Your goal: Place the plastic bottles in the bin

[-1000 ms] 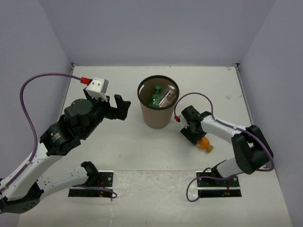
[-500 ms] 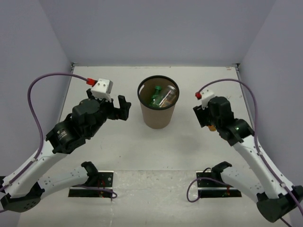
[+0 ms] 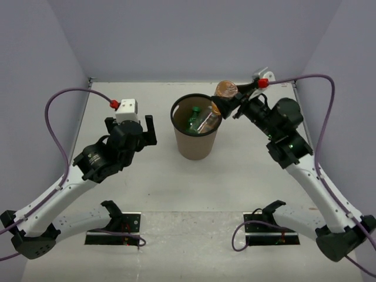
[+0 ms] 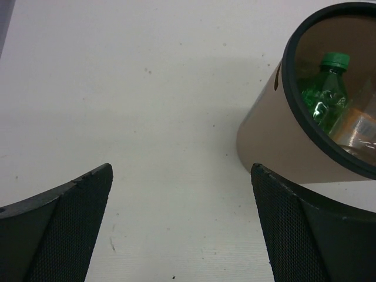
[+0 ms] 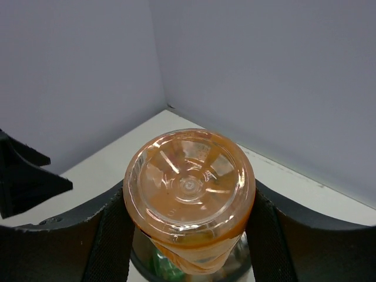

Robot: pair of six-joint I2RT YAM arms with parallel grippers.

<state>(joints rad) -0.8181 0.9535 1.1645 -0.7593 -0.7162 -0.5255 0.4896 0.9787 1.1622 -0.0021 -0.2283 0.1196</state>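
Observation:
The brown bin (image 3: 194,144) stands mid-table with a green bottle (image 3: 193,120) and a clear bottle (image 3: 207,122) inside. My right gripper (image 3: 223,98) is shut on an orange bottle (image 3: 225,89) and holds it high at the bin's right rim. In the right wrist view the orange bottle (image 5: 189,194) sits base-up between my fingers, with the bin's opening below it. My left gripper (image 3: 143,130) is open and empty, left of the bin. The left wrist view shows the bin (image 4: 276,141) and the green bottle (image 4: 322,88) in it.
White table with grey walls at the back and both sides. Two black arm mounts (image 3: 120,226) sit at the near edge. Purple cables loop from both wrists.
My right arm has lifted the orange bottle from the table to the right of the bin and swung it up to the bin's right rim. My left arm drew back a little to the left.

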